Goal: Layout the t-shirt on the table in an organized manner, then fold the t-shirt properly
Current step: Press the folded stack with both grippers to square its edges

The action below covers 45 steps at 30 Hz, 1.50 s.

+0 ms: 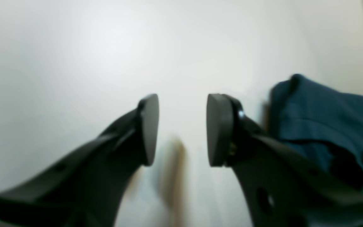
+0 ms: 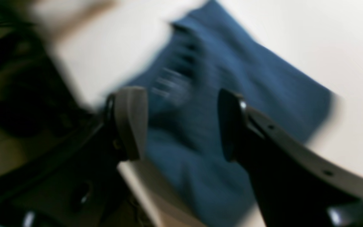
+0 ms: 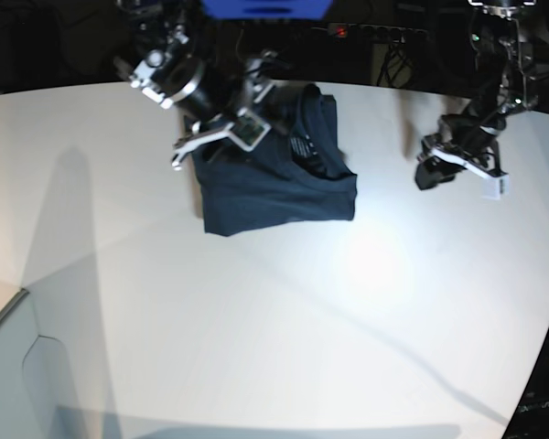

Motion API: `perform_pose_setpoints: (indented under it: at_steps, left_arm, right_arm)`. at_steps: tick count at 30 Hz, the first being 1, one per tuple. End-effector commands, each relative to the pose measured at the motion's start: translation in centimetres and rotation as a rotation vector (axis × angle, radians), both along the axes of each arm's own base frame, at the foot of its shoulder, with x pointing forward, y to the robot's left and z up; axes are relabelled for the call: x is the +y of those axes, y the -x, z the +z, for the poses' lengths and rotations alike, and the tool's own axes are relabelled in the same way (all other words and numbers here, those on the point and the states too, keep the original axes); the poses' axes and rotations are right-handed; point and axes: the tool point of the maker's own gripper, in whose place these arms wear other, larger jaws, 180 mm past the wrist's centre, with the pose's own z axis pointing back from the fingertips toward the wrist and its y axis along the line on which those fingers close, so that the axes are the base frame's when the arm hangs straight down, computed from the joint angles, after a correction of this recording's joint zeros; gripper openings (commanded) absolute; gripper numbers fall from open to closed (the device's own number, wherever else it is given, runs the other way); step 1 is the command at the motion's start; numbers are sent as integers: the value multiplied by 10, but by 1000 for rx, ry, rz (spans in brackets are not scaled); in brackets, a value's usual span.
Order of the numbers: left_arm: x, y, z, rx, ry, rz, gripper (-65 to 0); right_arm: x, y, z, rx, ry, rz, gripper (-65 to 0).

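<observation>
The dark navy t-shirt [image 3: 274,192] lies loosely bunched in an uneven heap at the far middle of the white table [image 3: 256,320]. My right gripper [image 3: 210,142] hovers over the shirt's far-left part. In the blurred right wrist view its fingers stand apart, open, with the t-shirt [image 2: 247,78] below them and nothing pinched at the right gripper [image 2: 181,123]. My left gripper [image 3: 457,169] hangs over bare table to the right of the shirt. The left gripper [image 1: 183,129] is open and empty, with a corner of the t-shirt [image 1: 326,119] off to its right.
The table's curved far edge runs behind both arms, with dark clutter and a power strip [image 3: 348,32] beyond it. A grey lower surface [image 3: 5,366] sits past the table's near-left edge. White tabletop [image 1: 74,47] fills the left wrist view.
</observation>
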Motion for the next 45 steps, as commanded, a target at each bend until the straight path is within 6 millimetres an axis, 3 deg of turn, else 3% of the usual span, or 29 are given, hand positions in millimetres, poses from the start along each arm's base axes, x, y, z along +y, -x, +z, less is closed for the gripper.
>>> perform_pose_setpoints:
  at_steps: [1, 5, 8, 11, 17, 26, 28, 32, 40, 42, 45]
  left_arm:
    - [-6, -6, 8, -27, 17, -15, -350]
    - [-42, -5, 15, -14, 81, -63, -191]
    - [-64, -3, 25, -21, 115, -94, -123]
    - [-81, -4, 36, -37, 141, -117, -122]
    - [-114, -1, 23, 23, 228, -126, -122]
    - [-124, 15, -10, 130, 281, -97, -122]
    - [-139, 21, -18, 161, 296, -131, -122]
    - [-167, 17, -21, 160, 307, -201, -122]
    - [-179, 11, -26, 130, 192, -274, -126]
    - [-179, 12, -27, 130, 181, -280, -158]
    - [-178, 4, -24, 115, 172, -285, -298]
  right_arm:
    - [-1, -11, 14, -47, -32, -15, -296]
    - [-34, -26, 11, -58, 6, -98, -294]
    - [-46, -30, 12, -66, 18, -128, -293]
    - [-53, -31, 10, -62, 27, -145, -293]
    - [-52, -31, 10, -62, 25, -146, -293]
    - [-52, -31, 10, -62, 25, -144, -293]
    - [-51, -32, 11, -63, 24, -143, -293]
    - [-50, -34, 13, -71, 22, -140, -293]
    - [-52, -47, 16, -91, 23, -146, -297]
    - [-55, -50, 12, -83, 25, -153, -302]
    - [-59, -60, 1, -63, 26, -166, -379]
